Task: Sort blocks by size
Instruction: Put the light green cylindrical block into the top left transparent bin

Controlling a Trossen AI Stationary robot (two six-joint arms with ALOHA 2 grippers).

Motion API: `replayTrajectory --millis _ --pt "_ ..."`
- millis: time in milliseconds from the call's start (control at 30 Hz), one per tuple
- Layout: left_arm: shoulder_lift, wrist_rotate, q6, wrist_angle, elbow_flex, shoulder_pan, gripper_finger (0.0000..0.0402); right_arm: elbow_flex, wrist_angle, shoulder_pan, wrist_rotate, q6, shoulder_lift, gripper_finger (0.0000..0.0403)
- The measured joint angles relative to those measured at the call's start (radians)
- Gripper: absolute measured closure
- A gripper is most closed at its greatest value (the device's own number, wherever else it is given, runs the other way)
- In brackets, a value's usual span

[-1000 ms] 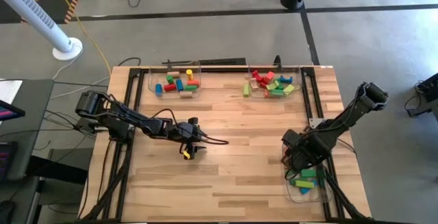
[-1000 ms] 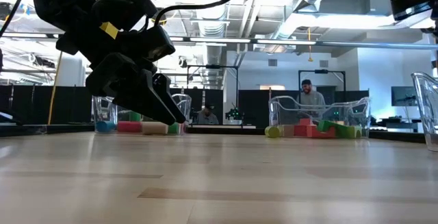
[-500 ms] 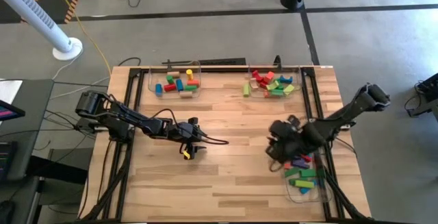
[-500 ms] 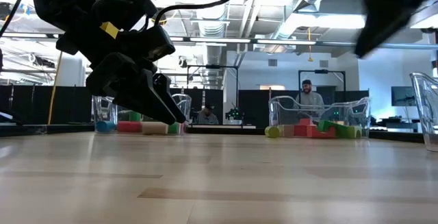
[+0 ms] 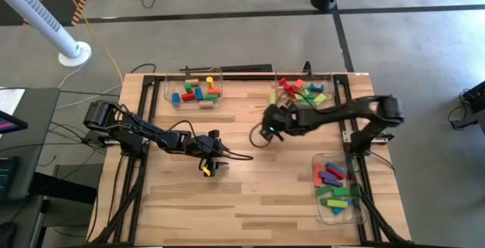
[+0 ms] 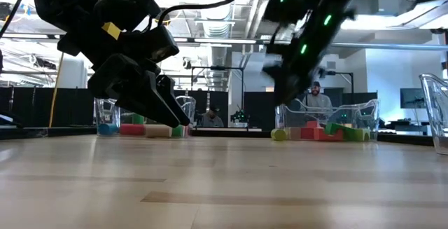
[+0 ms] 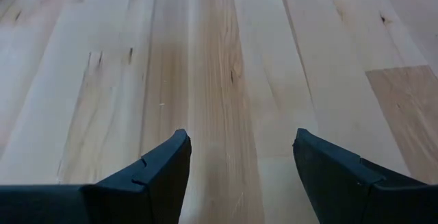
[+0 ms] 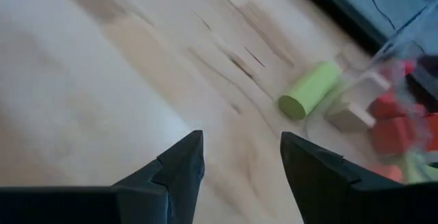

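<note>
Coloured blocks lie in three clear trays: short ones in the far left tray (image 5: 193,93), mixed ones in the far right tray (image 5: 305,92), and long bars in the near right tray (image 5: 337,191). A light green cylinder (image 5: 273,98) (image 8: 309,90) lies on its side on the table just outside the far right tray. My right gripper (image 5: 264,133) (image 8: 241,142) hovers open over bare table at mid-table, short of that cylinder. My left gripper (image 5: 216,161) (image 7: 239,138) stands open, low over bare wood at centre left, with nothing between its fingers.
The wooden table (image 5: 250,202) shows bare wood through its middle and near left. Black rails (image 5: 144,104) run along both sides. People sit in the room beyond the far edge (image 6: 318,96).
My right gripper has swung from above the near right tray toward the table's far edge and left, ending over mid-table near the green cylinder; it has tipped and turned on the way. The long blocks in the near right tray now show uncovered.
</note>
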Motion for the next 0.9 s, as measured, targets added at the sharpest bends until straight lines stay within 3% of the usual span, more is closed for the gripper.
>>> replayTrajectory --millis 133,300,900 --pt "0.0 0.0 0.001 0.001 0.0 0.0 0.0154 -0.001 0.08 -0.086 -0.017 -0.002 0.134 0.0179" --pt "0.0 0.0 0.001 0.007 0.0 0.0 0.0154 -0.001 0.189 -0.129 -0.03 -0.001 0.209 0.0184" --pt "0.0 0.0 0.005 0.024 0.001 0.0 0.0154 0.0 0.219 -0.249 -0.031 0.009 0.199 0.0194"
